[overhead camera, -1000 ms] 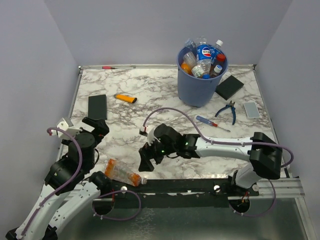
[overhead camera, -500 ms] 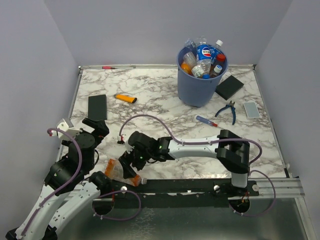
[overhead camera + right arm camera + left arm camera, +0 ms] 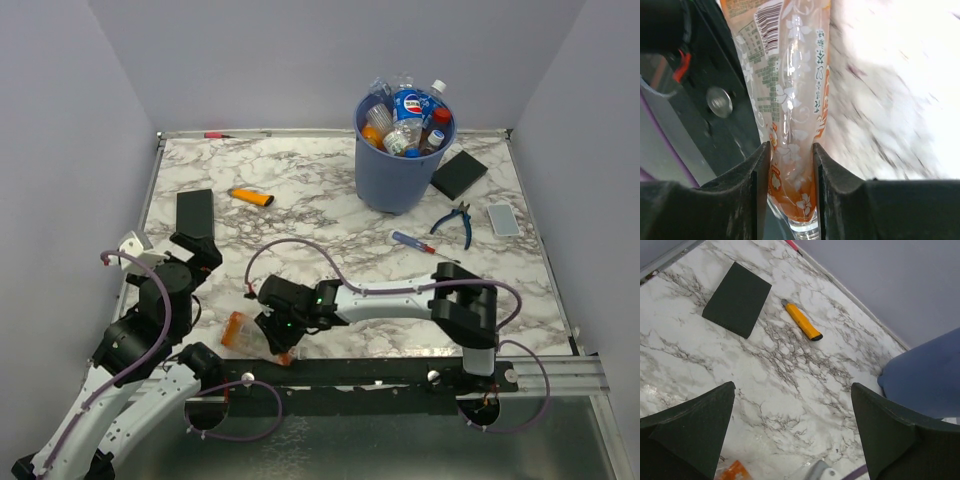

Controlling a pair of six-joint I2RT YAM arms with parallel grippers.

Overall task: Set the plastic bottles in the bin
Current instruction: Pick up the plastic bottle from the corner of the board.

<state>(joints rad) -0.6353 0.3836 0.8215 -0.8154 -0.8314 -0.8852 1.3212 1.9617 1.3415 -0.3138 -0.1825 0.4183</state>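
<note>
Right gripper [image 3: 789, 190] was clamped on an orange-label bottle [image 3: 790, 100]; both fingers [image 3: 757, 200] were pressed against its crushed clear sides. A barcode [image 3: 771, 25], white flower print and small East Asian text were seen on the label; the text could not be read.

The bin [image 3: 403, 165] was heaped above its rim with bottles [image 3: 405, 118], one with a blue Pepsi label. The held bottle was far from the bin, on the near-left, at the table's near edge beside the black rail [image 3: 380, 372].

Left gripper [image 3: 790, 440] was spread wide and empty, far left of the bin.

A black slab [image 3: 194, 212] and a yellow knife [image 3: 251, 197] were noted well left of the bin. A screwdriver [image 3: 424, 245] and pliers [image 3: 455, 220] were noted just near-right of it, and a second slab [image 3: 459, 174] was seen close on its right. An open strip of table [image 3: 320, 270] was left between the held bottle and the bin.

Surface: white marble pattern with grey veins. Plain pale lilac walls [image 3: 250, 60] were seen on three sides.
</note>
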